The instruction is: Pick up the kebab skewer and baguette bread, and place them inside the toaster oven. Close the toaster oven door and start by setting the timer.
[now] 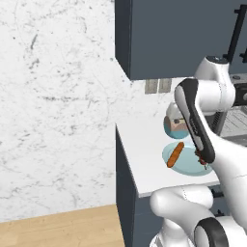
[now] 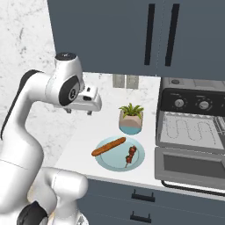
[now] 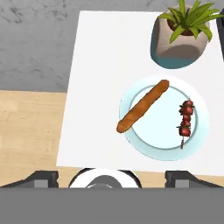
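Bright, even, shadowless rendered light throughout; sharp focus, no glare or edge distortion, though slightly coarse resolution.

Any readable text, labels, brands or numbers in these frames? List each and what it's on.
None readable.
toaster oven: two knobs on its top panel, no legible markings or numbers around them; too small to tell.
wall outlets: plain plates, no text.
light-blue plate, baguette bread, kebab skewer, plant pot: no labels.
cabinets: plain, no signs.
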Available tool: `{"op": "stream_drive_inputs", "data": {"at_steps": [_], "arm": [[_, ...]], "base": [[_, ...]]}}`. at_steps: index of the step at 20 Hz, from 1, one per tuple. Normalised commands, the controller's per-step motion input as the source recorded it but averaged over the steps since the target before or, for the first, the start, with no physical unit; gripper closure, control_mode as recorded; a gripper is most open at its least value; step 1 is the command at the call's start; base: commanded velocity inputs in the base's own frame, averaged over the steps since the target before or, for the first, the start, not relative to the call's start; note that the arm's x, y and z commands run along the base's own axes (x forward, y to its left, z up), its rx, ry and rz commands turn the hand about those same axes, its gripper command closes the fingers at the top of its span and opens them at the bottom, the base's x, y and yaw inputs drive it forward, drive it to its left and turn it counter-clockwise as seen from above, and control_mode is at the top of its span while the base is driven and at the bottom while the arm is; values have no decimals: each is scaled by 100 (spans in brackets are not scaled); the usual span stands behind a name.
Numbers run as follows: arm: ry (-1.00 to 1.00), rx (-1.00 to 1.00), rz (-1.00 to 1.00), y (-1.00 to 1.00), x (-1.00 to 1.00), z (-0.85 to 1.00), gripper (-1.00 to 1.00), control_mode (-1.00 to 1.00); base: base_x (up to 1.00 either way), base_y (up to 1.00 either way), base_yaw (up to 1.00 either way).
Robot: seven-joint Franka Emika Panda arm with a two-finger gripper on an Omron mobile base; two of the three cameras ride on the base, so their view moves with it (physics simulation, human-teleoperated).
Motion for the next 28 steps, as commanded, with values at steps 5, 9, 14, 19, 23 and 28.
{"op": "stream_drive_inputs", "data": {"at_steps": [5, 9, 14, 19, 23, 28], "arm": [[-1, 10, -1, -100, -48, -11, -100, -100], [0, 11, 0, -100, -16, 0, -100, -100], [0, 4, 0, -100, 3, 0, -100, -100], [-24, 0, 0, -86, -17, -43, -100, -100], [-16, 7, 0, -98, 11, -2, -100, -100], [-26, 4, 0, -85, 16, 0, -100, -100]], "base": [[0, 0, 0], [0, 0, 0], [0, 0, 0], [0, 0, 0], [0, 0, 0], [0, 0, 0]]}}
